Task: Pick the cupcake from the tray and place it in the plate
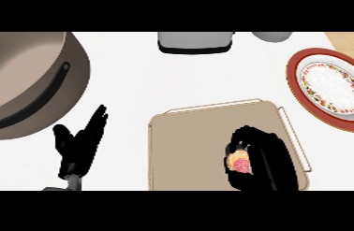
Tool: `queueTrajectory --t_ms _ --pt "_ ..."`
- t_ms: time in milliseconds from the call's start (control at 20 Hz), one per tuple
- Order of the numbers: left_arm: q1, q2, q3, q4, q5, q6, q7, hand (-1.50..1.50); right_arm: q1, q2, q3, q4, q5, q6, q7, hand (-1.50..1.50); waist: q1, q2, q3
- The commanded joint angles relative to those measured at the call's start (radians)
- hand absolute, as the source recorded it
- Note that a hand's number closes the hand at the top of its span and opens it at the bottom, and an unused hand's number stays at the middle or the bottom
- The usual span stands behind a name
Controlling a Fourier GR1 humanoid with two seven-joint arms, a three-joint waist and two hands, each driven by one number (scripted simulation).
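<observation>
The cupcake (240, 163), tan with pink topping, sits over the lower right part of the beige tray (194, 146). My right hand (266, 155) is curled round it, fingers arching over its top and right side, hiding much of it. A red-rimmed plate (304, 92) with a white, patterned centre lies at the right edge, beyond the tray's far right corner. My left hand (81, 142) rests open at the lower left, fingers pointing up, off the tray.
A large brown pot (41, 80) with a dark handle fills the upper left. A grey and black appliance (195, 42) stands at the back centre, with a grey object (272, 36) to its right. A wooden surface (342, 38) shows at the top right corner.
</observation>
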Motion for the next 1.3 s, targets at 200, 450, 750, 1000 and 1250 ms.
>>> queueTrajectory --t_ms 200,450,750,1000,1250 --pt "-0.002 -0.038 -0.022 0.054 -0.032 0.016 0.009 0.00 0.073 0.058 -0.099 -0.192 0.016 -0.183 0.044 1.50 0.002 0.008 -0.005" --pt "-0.011 -0.007 0.013 0.024 0.004 -0.033 0.029 0.00 0.123 0.042 -0.280 -0.153 -0.184 -0.296 -0.051 1.50 0.008 0.009 -0.004" --pt "0.036 -0.022 -0.019 0.019 -0.023 -0.046 -0.005 0.00 -0.027 -0.010 -0.552 0.003 -0.481 -0.343 -0.191 1.50 0.018 0.010 -0.004" --pt "0.008 -0.017 0.020 0.053 -0.017 -0.045 0.004 0.00 -0.099 -0.065 -0.694 0.287 -0.559 -0.421 -0.409 1.50 0.022 0.012 -0.004" --pt "-0.019 -0.023 0.015 -0.020 -0.007 -0.040 0.078 0.00 -0.295 -0.190 -0.857 0.569 -0.655 -0.426 -0.516 1.50 0.033 0.013 -0.003"
